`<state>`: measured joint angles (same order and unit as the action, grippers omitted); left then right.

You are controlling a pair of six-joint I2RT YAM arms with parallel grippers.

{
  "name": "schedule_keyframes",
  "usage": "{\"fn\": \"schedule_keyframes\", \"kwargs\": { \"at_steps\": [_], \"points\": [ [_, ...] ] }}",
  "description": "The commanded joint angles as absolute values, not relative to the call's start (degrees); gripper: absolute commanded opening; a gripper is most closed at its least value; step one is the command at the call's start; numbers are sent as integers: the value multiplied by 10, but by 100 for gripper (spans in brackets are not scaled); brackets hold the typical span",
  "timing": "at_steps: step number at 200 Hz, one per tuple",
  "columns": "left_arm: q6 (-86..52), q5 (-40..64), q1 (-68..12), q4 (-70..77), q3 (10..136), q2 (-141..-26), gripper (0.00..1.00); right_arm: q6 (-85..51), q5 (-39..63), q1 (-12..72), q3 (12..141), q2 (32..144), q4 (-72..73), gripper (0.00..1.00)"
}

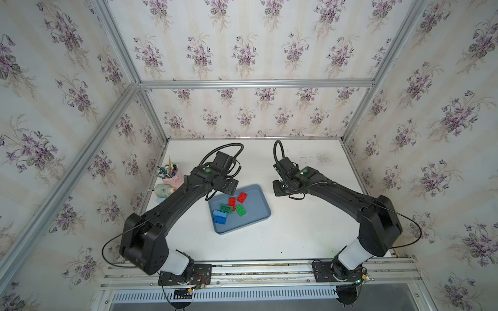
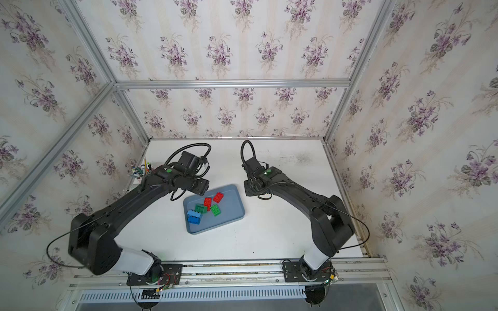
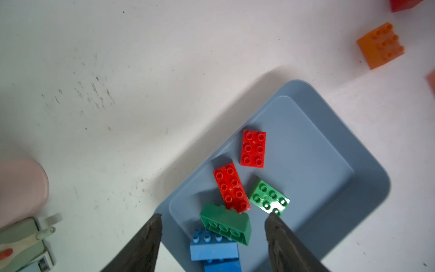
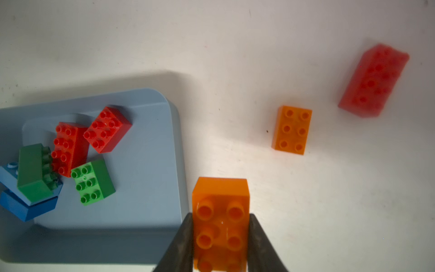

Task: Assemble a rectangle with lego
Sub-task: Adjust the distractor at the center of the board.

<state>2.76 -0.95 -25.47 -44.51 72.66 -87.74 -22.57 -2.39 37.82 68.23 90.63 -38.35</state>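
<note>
Your two top views hang high over the near edge of the table (image 1: 296, 237) and look steeply down and toward the back wall (image 1: 253, 113). They sit side by side, far off, and share almost the whole scene, with the tray (image 1: 256, 212) near the middle of each. Your left wrist camera looks down past the left gripper (image 3: 213, 215) onto one tray corner from close by. Your right wrist camera is even nearer; the orange brick (image 4: 221, 188) in the right gripper (image 4: 220, 214) fills its foreground. Both wrist views share the tray's lego bricks (image 3: 253, 148).
</note>
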Motion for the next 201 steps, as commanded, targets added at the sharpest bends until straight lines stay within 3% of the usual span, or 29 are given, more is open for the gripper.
{"fn": "schedule_keyframes", "kwargs": {
  "at_steps": [1, 49, 76, 166, 201],
  "points": [
    [117, -22, -256, -455, 760, -924, 66, -245, -7, 360, 644, 871, -388, 33],
    [232, 85, -258, -467, 779, -1018, 58, -232, -3, 350, 618, 838, -388, 33],
    [247, 71, -258, -464, 781, -1055, 50, -229, -1, 346, 610, 829, -377, 34],
    [239, 27, -256, -380, 770, -1067, 50, -231, 7, 346, 594, 826, -370, 34],
    [242, 56, -251, -428, 804, -1121, 38, -232, 8, 345, 594, 828, -369, 34]
  ]
}}
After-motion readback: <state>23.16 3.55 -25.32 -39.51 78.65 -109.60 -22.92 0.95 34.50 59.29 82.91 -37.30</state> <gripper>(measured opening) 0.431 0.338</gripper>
